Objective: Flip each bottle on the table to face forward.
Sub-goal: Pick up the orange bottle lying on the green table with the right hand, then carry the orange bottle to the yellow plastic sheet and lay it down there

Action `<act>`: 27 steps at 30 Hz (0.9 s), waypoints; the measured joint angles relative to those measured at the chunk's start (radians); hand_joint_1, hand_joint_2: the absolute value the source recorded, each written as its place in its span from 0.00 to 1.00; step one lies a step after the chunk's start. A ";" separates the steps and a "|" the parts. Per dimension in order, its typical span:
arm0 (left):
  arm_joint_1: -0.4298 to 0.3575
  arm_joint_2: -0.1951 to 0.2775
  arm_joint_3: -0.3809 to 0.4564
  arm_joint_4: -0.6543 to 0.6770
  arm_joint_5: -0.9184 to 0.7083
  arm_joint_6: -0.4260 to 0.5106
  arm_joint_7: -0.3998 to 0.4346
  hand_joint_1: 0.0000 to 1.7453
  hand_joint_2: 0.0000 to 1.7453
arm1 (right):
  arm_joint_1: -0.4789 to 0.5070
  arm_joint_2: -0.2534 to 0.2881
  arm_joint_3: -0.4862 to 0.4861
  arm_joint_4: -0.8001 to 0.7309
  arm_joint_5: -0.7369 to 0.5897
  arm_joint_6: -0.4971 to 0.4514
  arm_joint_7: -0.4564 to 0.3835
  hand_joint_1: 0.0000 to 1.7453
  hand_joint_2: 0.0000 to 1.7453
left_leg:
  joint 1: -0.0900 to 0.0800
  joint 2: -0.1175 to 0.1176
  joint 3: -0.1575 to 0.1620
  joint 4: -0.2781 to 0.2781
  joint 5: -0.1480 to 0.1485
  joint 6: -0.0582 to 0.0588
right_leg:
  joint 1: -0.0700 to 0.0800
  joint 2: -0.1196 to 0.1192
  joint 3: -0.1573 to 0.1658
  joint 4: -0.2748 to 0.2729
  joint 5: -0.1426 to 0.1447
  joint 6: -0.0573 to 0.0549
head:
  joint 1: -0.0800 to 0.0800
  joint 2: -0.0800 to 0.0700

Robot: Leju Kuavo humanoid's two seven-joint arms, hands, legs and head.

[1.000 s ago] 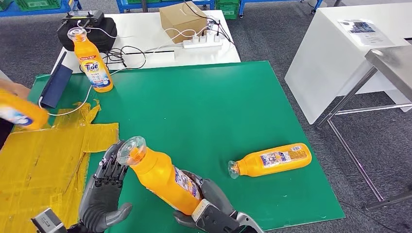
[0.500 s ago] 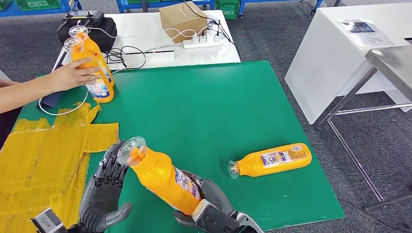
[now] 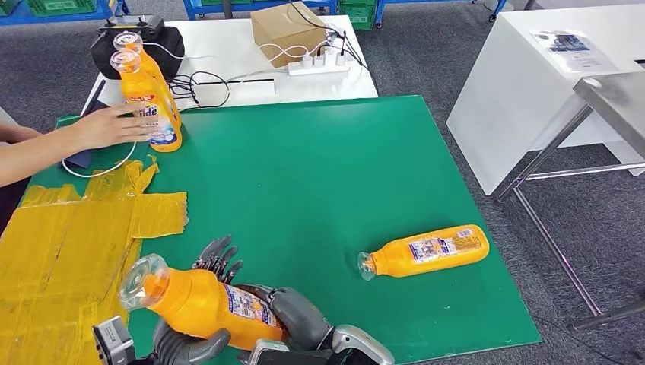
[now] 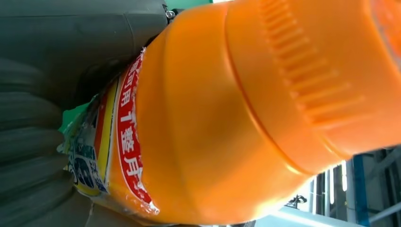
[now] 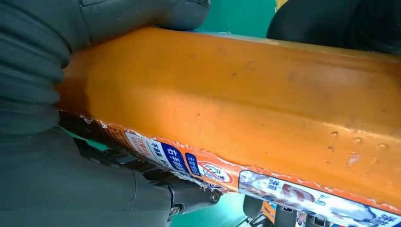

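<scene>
Lying bottle (image 3: 424,252) right of held bottle (image 3: 199,302).

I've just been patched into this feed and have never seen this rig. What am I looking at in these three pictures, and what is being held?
This is a humanoid robot with two arms ending in many-fingered hands. The wide picture is from its head, looking down at a green mat. The two close-ups come from cameras at its wrists, so they look turned and crowded.

At the mat's near edge, the left hand and right hand together hold one orange bottle, tilted with its clear cap pointing to the left. The wrist views show that same bottle pressed against grey fingers.

A second bottle lies on its side on the mat. Two more bottles stand at the far left corner, where a person's hand touches one. Yellow sheeting covers the left side.
</scene>
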 joint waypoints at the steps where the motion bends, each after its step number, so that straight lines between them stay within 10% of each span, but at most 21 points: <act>1: -0.002 0.004 -0.002 0.001 0.001 0.001 0.000 0.00 1.00 | -0.003 0.000 0.003 0.003 0.000 0.000 0.000 1.00 1.00 | 0.000 0.000 0.000 0.000 0.000 0.000 | 0.000 0.000 0.000 0.000 0.000 0.000 | 0.000 0.000; 13: -0.005 0.025 -0.011 0.001 0.003 0.015 0.000 0.00 1.00 | -0.013 0.000 0.017 0.023 -0.001 -0.001 0.000 1.00 1.00 | 0.000 0.000 0.000 0.000 0.000 0.000 | 0.000 0.000 0.000 0.000 0.000 0.000 | 0.000 0.000; 17: -0.005 0.028 -0.013 0.001 0.003 0.015 0.000 1.00 1.00 | -0.015 0.000 0.019 0.026 -0.002 -0.001 0.000 1.00 1.00 | 0.000 0.000 0.000 0.000 0.000 0.000 | 0.000 0.000 0.000 0.000 0.000 0.000 | 0.000 0.000; 27: -0.010 0.035 -0.015 0.001 0.003 0.015 -0.021 1.00 1.00 | -0.015 0.019 0.020 0.059 -0.003 -0.018 -0.025 1.00 1.00 | 0.000 0.000 0.000 0.000 0.000 0.000 | 0.000 0.000 0.000 0.000 0.000 0.000 | 0.000 0.000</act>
